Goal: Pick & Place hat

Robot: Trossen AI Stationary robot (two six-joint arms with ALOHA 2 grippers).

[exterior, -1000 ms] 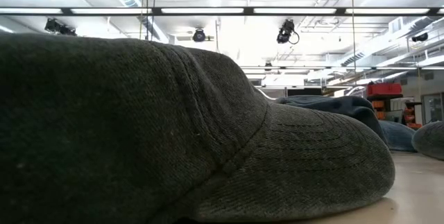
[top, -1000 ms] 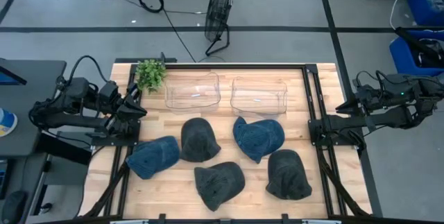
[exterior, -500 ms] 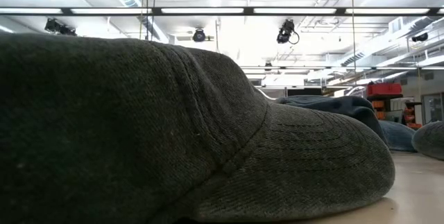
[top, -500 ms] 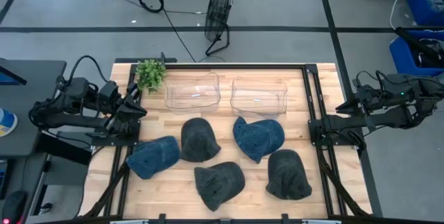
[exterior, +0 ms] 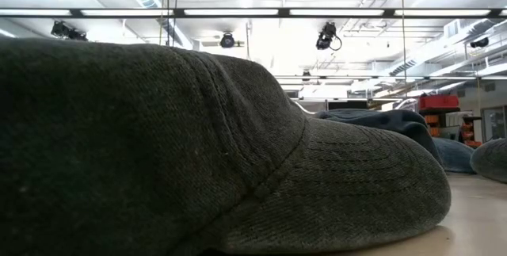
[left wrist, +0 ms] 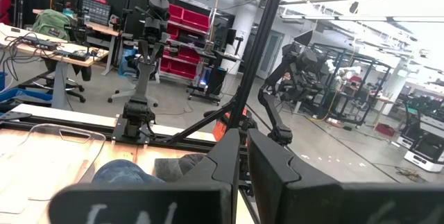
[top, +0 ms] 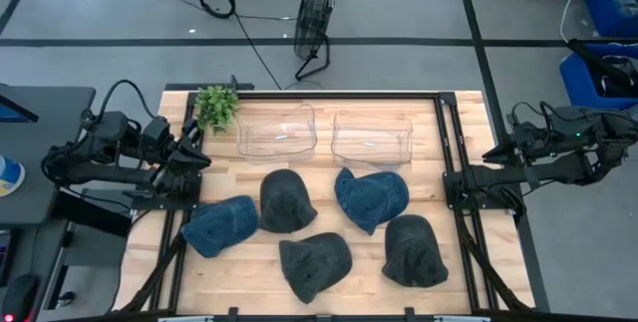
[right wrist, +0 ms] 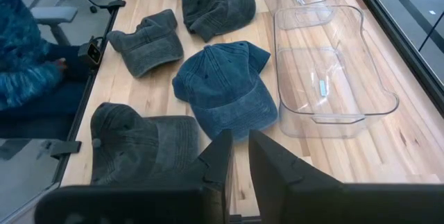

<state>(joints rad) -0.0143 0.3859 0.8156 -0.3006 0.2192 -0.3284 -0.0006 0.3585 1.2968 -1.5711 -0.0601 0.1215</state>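
Observation:
Five caps lie crown up on the wooden table. In the high view there is a blue cap [top: 219, 224] at the left, a dark grey cap [top: 286, 200], a blue cap [top: 371, 197] in the middle, and two dark grey caps [top: 316, 264] [top: 414, 250] near the front edge. My left gripper [top: 195, 153] waits shut over the table's left edge. My right gripper [top: 488, 154] waits slightly open over the right edge. In the right wrist view my gripper [right wrist: 239, 160] points over the middle blue cap [right wrist: 225, 89]. One dark grey cap [exterior: 198, 145] fills the low view.
Two clear plastic bins [top: 277, 130] [top: 372, 138] stand side by side at the table's far side, with a small green plant [top: 215, 108] left of them. Black frame rails [top: 454, 153] run along both sides. A person's blue sleeve [right wrist: 28, 50] shows at the near edge.

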